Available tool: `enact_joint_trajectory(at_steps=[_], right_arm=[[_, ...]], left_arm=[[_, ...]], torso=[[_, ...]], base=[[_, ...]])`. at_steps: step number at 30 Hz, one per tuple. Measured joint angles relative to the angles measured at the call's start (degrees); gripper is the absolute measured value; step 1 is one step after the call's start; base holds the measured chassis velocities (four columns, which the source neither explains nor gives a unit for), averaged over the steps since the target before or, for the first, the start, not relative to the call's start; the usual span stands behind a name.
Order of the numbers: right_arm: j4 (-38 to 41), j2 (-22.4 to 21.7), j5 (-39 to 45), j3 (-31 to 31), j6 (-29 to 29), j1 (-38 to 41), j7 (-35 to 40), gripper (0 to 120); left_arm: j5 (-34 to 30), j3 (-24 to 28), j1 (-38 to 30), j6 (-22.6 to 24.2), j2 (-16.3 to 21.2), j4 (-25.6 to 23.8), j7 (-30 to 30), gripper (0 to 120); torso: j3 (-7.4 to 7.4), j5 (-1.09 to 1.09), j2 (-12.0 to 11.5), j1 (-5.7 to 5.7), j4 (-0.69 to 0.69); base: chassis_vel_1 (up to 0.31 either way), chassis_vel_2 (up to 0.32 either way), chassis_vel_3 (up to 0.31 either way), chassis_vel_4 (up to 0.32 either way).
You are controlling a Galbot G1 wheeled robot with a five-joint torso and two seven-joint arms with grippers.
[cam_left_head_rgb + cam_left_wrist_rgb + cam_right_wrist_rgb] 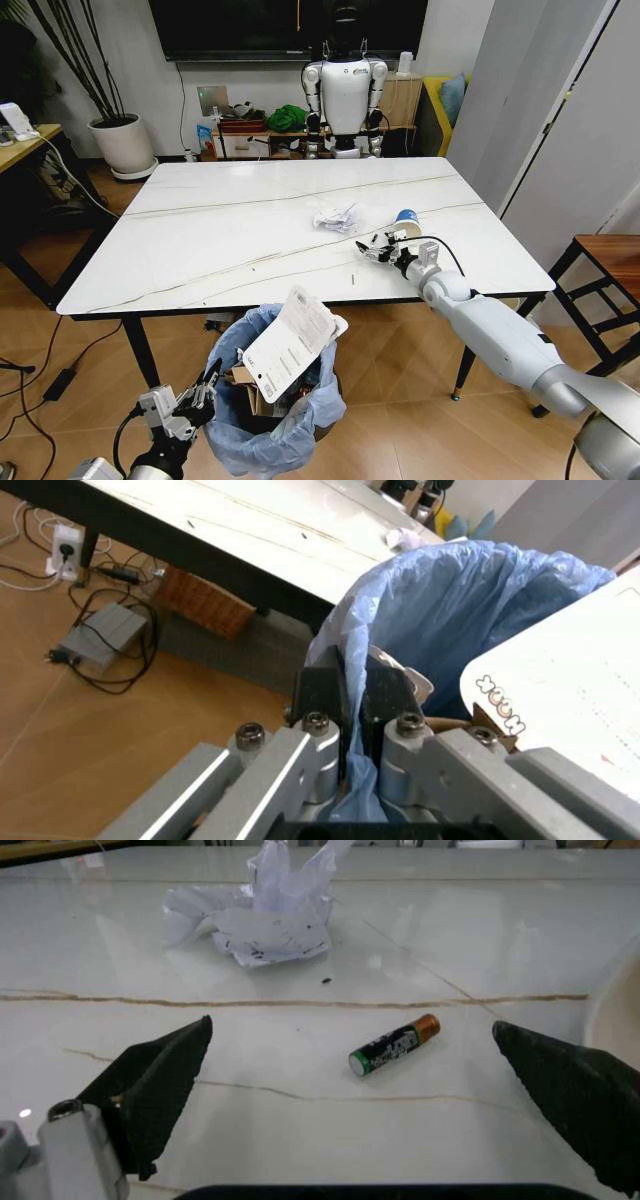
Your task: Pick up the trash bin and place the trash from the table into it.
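The trash bin [268,415], lined with a crinkled light-blue bag [470,600], stands off the near edge of the table [220,230]. My left gripper [205,392] [356,694] is shut on its rim and bag. A white printed sheet [290,345] [565,697] and brown cardboard [243,377] stick out of it. On the table lie crumpled white paper [335,216] [255,922], a blue-and-white paper cup [406,220] and a small battery [393,1045]. My right gripper [374,248] [352,1027] hovers open just above the tabletop, the battery between its fingers [150,1080] and the paper beyond.
A white humanoid robot [345,85] stands past the table's far edge. A potted plant [122,140] and a tan desk [22,140] are at the left, a wooden stool [610,262] at the right. Cables and a power brick [100,630] lie on the floor under the table.
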Motion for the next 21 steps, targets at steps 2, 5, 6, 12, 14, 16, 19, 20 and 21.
enact_joint_trajectory(at_steps=[2, 5, 6, 12, 14, 16, 19, 20, 21], right_arm=[[-0.2, 0.2, -0.3, 0.0, 0.1, -0.1, 0.0, 100], [-0.5, 0.5, -0.4, 0.1, 0.1, -0.1, -0.1, 98], [-0.7, 0.7, -0.4, 0.1, 0.1, 0.0, -0.2, 94], [-1.4, 0.9, -0.7, 0.0, 0.4, 0.2, -0.7, 73], [-1.4, 0.8, -0.8, -0.1, 0.4, 0.3, -0.7, 66], [-1.4, 0.4, -0.9, -0.5, 0.3, 0.4, -0.8, 57], [-0.8, -1.4, -1.0, -1.9, 0.2, 0.4, -1.2, 43], [-0.8, -1.4, -1.0, -1.9, 0.2, 0.4, -1.2, 43], [-0.6, -1.9, -1.0, -2.2, 0.1, 0.4, -1.3, 41]], left_arm=[[0.0, 0.0, 0.0, 0.0, 0.0, 0.0, 0.0, 0], [0.0, 0.0, 0.0, 0.0, 0.1, 0.0, 0.0, 0], [0.0, 0.0, -0.1, 0.0, 0.1, 0.0, 0.0, 0], [-0.1, 0.0, -0.4, -0.1, 0.1, 0.2, 0.0, 0], [-0.2, 0.0, -0.5, -0.1, 0.2, 0.2, 0.0, 0], [-0.4, 0.0, -0.7, -0.1, 0.4, 0.3, 0.0, 0], [-0.7, 0.0, -0.9, -0.1, 0.5, 0.4, -0.1, 0], [-0.7, 0.0, -0.9, -0.1, 0.5, 0.4, -0.1, 0], [-0.7, 0.0, -0.9, -0.1, 0.5, 0.5, -0.1, 0]], torso=[[-0.01, -0.03, 0.0, -0.01, 0.0], [-0.02, -0.04, 0.0, -0.01, -0.01], [-0.02, -0.03, 0.0, -0.02, -0.01], [-0.02, -0.03, 0.0, -0.02, 0.01], [-0.01, -0.02, 0.0, -0.02, 0.01], [-0.01, -0.02, 0.0, -0.01, 0.02], [-0.02, -0.03, 0.0, -0.02, 0.02], [-0.02, -0.03, 0.0, -0.02, 0.02], [-0.02, -0.04, 0.0, -0.02, 0.01]], base=[[0.0, 0.0, 0.0, 0.0], [0.0, 0.0, 0.0, 0.0], [0.0, 0.0, 0.0, 0.0], [0.0, 0.0, 0.0, 0.0], [0.0, 0.0, 0.0, 0.0], [0.0, 0.0, 0.0, 0.0], [0.0, 0.0, 0.0, 0.0], [0.0, 0.0, 0.0, 0.0], [0.0, 0.0, 0.0, 0.0]])
